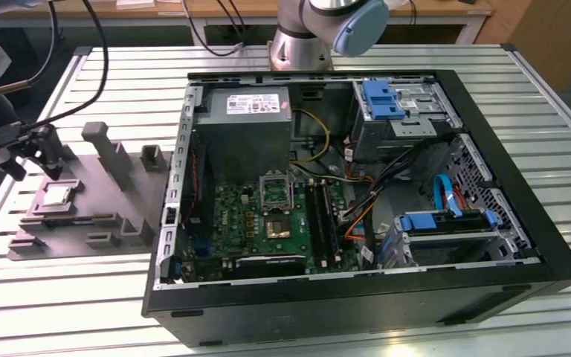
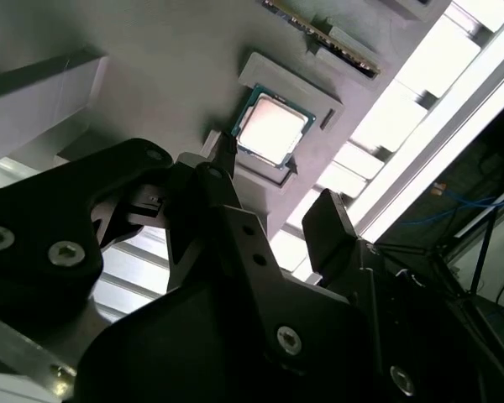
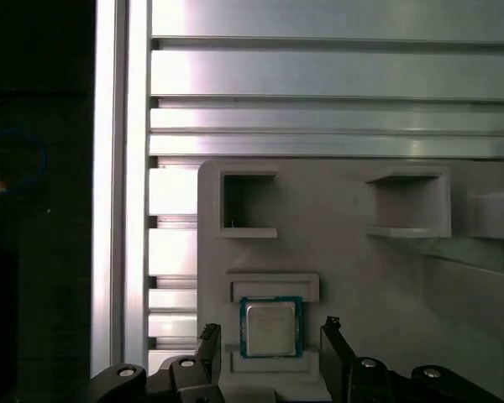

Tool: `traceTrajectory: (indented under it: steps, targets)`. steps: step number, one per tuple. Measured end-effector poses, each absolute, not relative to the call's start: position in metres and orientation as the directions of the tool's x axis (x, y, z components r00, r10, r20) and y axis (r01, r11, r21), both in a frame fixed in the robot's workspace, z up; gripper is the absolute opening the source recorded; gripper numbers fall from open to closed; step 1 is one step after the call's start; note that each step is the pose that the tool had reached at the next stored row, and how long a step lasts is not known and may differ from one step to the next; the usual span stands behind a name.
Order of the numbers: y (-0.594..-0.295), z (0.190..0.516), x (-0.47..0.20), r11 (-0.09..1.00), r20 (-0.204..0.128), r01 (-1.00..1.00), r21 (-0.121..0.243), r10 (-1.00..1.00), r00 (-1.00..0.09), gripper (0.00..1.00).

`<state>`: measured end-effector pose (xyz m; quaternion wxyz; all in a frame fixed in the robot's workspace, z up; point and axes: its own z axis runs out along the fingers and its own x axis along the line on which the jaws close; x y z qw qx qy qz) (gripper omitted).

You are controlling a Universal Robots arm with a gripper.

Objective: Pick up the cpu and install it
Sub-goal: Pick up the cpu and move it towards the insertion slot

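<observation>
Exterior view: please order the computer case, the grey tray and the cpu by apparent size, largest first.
1. computer case
2. grey tray
3. cpu, lying on the tray
The differences are plain.

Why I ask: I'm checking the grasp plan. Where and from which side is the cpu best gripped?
Likely by two opposite edges, from straight above. The cpu lies flat, top up, in a shallow seat of the tray, so only its thin edges offer a hold. The open gripper has its fingers one at each side of it.
</observation>
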<state>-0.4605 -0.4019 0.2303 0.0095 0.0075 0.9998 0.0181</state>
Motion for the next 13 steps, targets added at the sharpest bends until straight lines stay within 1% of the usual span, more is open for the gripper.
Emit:
traceTrajectory:
  steps: [13]
  targets:
    - [-0.4024, 0.2213, -0.4606, 0.999, -0.019, 0.016, 0.036, 0.017, -1.0, 0.58]
